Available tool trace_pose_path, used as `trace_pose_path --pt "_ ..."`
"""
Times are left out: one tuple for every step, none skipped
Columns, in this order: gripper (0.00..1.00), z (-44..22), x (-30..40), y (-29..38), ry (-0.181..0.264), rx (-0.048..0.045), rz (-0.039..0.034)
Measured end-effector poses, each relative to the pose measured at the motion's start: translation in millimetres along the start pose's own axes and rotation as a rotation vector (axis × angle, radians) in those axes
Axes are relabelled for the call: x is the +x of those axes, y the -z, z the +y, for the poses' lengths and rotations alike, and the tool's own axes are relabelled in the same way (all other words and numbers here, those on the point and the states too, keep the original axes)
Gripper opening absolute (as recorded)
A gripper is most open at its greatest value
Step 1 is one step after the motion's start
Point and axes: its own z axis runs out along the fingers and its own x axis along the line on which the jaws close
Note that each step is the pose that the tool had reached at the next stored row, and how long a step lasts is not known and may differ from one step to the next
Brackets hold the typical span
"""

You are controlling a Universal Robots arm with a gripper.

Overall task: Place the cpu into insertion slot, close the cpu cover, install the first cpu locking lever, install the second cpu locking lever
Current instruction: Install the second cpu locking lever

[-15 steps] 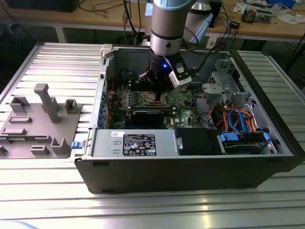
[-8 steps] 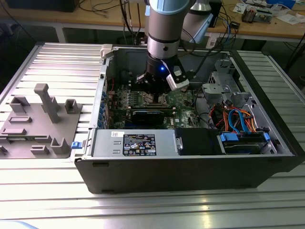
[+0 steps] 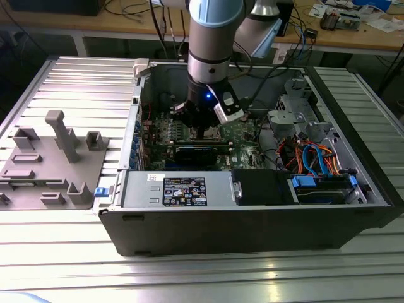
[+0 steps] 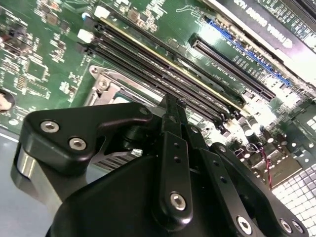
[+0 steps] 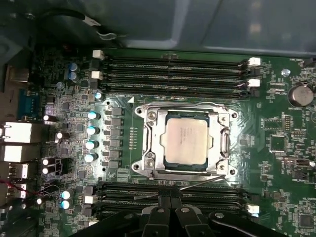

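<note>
Inside the open computer case (image 3: 252, 208), cpu (image 5: 186, 142) sits in its socket, cpu cover (image 5: 148, 143) down around it. Gripper (image 5: 170, 200) hovers just beside the socket over a thin locking lever (image 5: 197, 183), fingers pinched narrow, apparently holding nothing. Lever step in hand; needs hooking the wire under its catch

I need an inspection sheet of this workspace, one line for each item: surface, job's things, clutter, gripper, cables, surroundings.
Surface: ribbed metal table carrying an open computer case.
Job's things: cpu sits in the socket; cpu cover lies closed around it; a thin lever wire runs along the socket edge by the gripper.
Clutter: grey fixture tray on the table, at the exterior view's left.
Gripper: gripper low over the motherboard, beside the socket.
Cables: orange and blue cables inside the case.
Surroundings: wooden bench behind.
</note>
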Motion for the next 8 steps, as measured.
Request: trace_pose_path --pt "0.11 -0.4 1.0 -0.8 0.004 -0.0018 0.0004" --pt "0.11 -1.1 1.7 -1.4 0.007 -0.0031 0.0008" --pt "0.11 -2.6 3.0 -2.4 0.011 -0.0080 0.0011" --pt "0.11 -3.4 3.7 -2.8 0.014 -0.0121 0.0013" --pt "0.11 -3.9 4.2 -3.0 0.015 -0.0147 0.0015" --pt "0.11 -4.7 4.9 -3.5 0.017 -0.0182 0.0017" --pt "0.11 -5.2 5.5 -3.7 0.019 -0.0204 0.0018" --pt "0.11 -6.2 6.2 -4.0 0.021 -0.0234 0.0021"
